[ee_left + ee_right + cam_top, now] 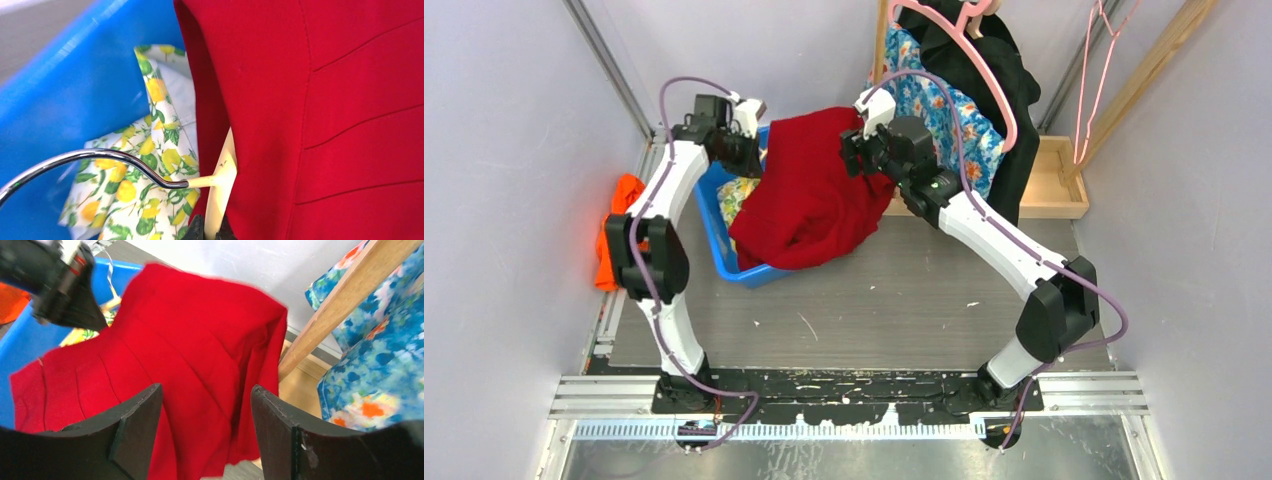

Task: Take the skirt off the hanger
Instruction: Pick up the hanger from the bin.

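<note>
Red skirt (809,190) hanging across blue bin (717,240) rim, left gripper (209,231) clenched on cream hanger (223,172), right gripper (204,395) spread wide, skirt just ahead, grey table (904,300) beyond the hem

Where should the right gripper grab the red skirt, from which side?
Probably pinch the red skirt at its draped edge nearest the open right gripper, coming from that side: the fold hangs free there, while the left gripper clamps the hanger opposite.

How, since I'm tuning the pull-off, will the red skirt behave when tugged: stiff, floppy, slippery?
Probably floppy: the red skirt drapes in soft folds over the blue bin. Likely light, as the thin hanger in the left pincer seems to carry it. Its matte, seamed cloth looks grippy, so the open right pincer should hold a pinch.
</note>
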Robot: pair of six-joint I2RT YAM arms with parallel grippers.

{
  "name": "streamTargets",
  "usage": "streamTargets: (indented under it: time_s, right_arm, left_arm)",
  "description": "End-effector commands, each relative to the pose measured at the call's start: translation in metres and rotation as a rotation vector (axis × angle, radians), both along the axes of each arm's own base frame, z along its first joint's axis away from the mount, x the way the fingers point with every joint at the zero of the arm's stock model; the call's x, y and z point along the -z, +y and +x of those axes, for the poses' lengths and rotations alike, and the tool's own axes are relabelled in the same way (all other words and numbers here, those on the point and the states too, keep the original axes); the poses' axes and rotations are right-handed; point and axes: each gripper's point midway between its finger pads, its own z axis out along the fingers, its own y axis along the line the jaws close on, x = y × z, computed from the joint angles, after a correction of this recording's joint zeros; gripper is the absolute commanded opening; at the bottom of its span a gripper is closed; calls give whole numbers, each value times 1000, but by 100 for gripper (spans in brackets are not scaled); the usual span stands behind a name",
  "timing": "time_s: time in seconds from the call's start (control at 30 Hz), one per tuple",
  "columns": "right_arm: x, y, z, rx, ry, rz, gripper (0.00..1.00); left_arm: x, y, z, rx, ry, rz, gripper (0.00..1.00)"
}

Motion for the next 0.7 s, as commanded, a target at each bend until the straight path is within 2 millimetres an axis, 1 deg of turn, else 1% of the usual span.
streamTargets:
  time_s: [0.0,0.1,0.17,0.23,0.3,0.33,0.37,0.43,0.47,0.57,0.63,0.67]
  right_arm:
    - [-37,-3,-12,-16,-64,84,69]
    - [-38,-1,-15,-27,-64,93,69]
    - [-39,1,-15,-34,-68,90,69]
    - [-43,4,-16,-47,-82,83,70]
    - [-51,5,-17,-56,-100,78,72]
    - [-56,6,-18,-61,-109,73,72]
    - [-64,5,-20,-66,-123,71,73]
    - [-83,5,-26,-77,-154,73,73]
    - [-92,3,-30,-80,-170,80,73]
    - [-111,3,-41,-100,-188,101,73]
    - [-118,3,-48,-119,-197,104,73]
    - [-120,3,-50,-129,-201,99,73]
  left_arm:
    - [-147,-1,-17,-23,-319,-56,0]
    - [-186,3,-37,-19,-396,-21,0]
    - [-206,4,-52,-7,-438,-2,0]
    - [-215,5,-71,16,-450,57,0]
    - [-215,9,-87,40,-475,184,0]
    - [-216,15,-97,34,-486,237,0]
    - [-212,21,-103,27,-484,288,0]
    - [-202,36,-113,0,-477,367,0]
    - [-201,45,-115,-26,-488,403,0]
    - [-190,74,-124,-88,-496,558,0]
    - [-194,85,-131,-88,-531,669,0]
    - [-202,86,-135,-73,-571,693,0]
